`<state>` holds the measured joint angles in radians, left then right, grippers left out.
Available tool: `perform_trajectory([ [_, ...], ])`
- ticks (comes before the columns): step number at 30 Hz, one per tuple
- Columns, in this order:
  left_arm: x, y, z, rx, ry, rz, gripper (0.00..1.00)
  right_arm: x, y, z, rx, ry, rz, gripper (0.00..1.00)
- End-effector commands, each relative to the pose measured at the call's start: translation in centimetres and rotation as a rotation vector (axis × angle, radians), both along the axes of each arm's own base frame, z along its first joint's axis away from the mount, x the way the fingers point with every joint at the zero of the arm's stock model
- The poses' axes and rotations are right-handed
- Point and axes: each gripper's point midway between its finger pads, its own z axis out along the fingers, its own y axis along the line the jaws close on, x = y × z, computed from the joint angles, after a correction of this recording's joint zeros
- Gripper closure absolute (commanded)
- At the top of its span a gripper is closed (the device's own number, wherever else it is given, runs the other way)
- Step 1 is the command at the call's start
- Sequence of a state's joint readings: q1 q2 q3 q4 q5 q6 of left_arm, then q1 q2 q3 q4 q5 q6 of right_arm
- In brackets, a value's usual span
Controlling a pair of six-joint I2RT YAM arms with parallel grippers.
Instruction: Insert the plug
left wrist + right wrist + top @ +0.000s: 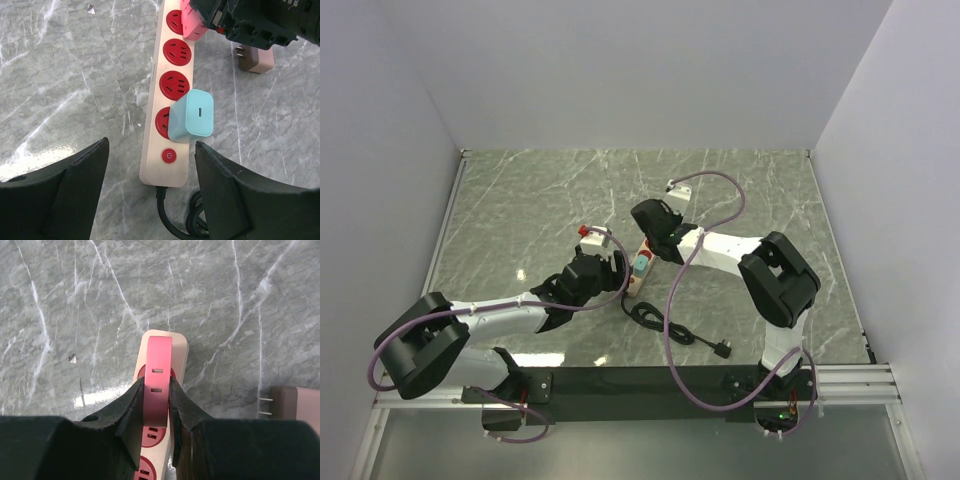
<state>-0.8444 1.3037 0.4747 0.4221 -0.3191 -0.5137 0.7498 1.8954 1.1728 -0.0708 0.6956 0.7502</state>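
- Pinching the pink plug in the right jaws, at the strip's far end, midway between the desk's left and right edges.
- Holding the left jaws spread above the strip's switch end.
- Showing a teal charger plugged in just beside the switch.

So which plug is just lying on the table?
The tan plug, beside the strip; the teal plug sits in a socket, the right jaws hold the pink plug.
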Motion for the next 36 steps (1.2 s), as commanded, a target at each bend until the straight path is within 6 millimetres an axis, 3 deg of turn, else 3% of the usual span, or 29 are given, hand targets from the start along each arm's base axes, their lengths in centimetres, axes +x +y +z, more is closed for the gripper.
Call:
perform_trajectory([
  [1,0.3,-0.2,1.6,-0.043,-0.035,0.0,0.25,-8.8,-0.1,-10.7,-0.056,0.457,0.206,0.88],
  [4,0.4,-0.2,1.3,-0.032,-0.027,0.004,0.25,-8.4,-0.2,-9.7,-0.065,0.435,0.211,0.66],
  [7,0.4,-0.1,1.3,-0.03,-0.025,0.007,0.25,-7.9,-0.2,-8.6,-0.07,0.407,0.214,0.53],
  [15,0.6,0.1,1.7,-0.035,-0.029,0.019,0.25,-6.5,0.2,-6.1,-0.068,0.331,0.233,0.38],
  [16,0.6,0.1,1.7,-0.035,-0.027,0.021,0.25,-6.4,0.2,-5.5,-0.066,0.317,0.234,0.24],
  [18,0.6,0.1,1.6,-0.029,-0.026,0.023,0.25,-6.4,-0.1,-5.0,-0.071,0.303,0.232,0.19],
  [23,0.7,-0.1,1.5,-0.03,-0.022,0.022,0.25,-6.6,-1.0,-2.4,-0.057,0.248,0.221,0.17],
  [27,0.7,0.0,1.3,-0.025,-0.021,0.025,0.25,-8.0,-2.7,-1.1,-0.065,0.225,0.206,0.16],
  [28,0.8,0.1,1.4,-0.028,-0.022,0.029,0.25,-8.2,-2.8,0.0,-0.043,0.201,0.208,0.16],
  [34,0.9,0.1,1.0,-0.014,-0.017,0.037,0.25,-9.9,-3.8,2.2,0.01,0.15,0.23,0.16],
  [36,0.9,0.3,0.9,-0.013,-0.016,0.042,0.24,-10.2,-5.1,2.7,-0.008,0.132,0.194,0.16],
])
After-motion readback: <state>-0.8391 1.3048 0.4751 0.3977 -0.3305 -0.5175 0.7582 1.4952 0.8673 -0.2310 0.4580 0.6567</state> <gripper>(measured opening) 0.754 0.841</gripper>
